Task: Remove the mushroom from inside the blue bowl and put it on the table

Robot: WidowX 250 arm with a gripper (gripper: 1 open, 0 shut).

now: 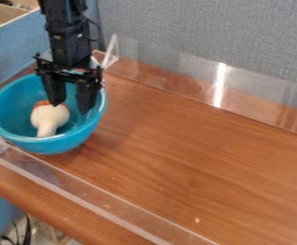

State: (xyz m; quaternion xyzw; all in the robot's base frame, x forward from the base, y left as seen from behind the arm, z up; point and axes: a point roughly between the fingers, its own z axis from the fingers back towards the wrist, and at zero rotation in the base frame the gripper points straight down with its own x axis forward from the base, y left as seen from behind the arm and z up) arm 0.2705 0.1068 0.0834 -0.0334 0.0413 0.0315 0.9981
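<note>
**Pincer spread above the mushroom in the bowl**

The black pincer points straight down inside the blue bowl, its two fingers spread apart. The cream mushroom lies on the bowl's floor, just below and slightly left of the fingertips, not pinched. The wooden surface stretches away to the pincer's right.

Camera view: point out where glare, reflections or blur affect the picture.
Camera view: bright glare streaks sit on the clear acrylic border at the far edge of the table; the tabletop shows a soft sheen; the blue bowl has glossy highlights on its rim; the mushroom looks slightly overexposed; the gripper is soft, jaws open; the picture is low-resolution overall.
</note>
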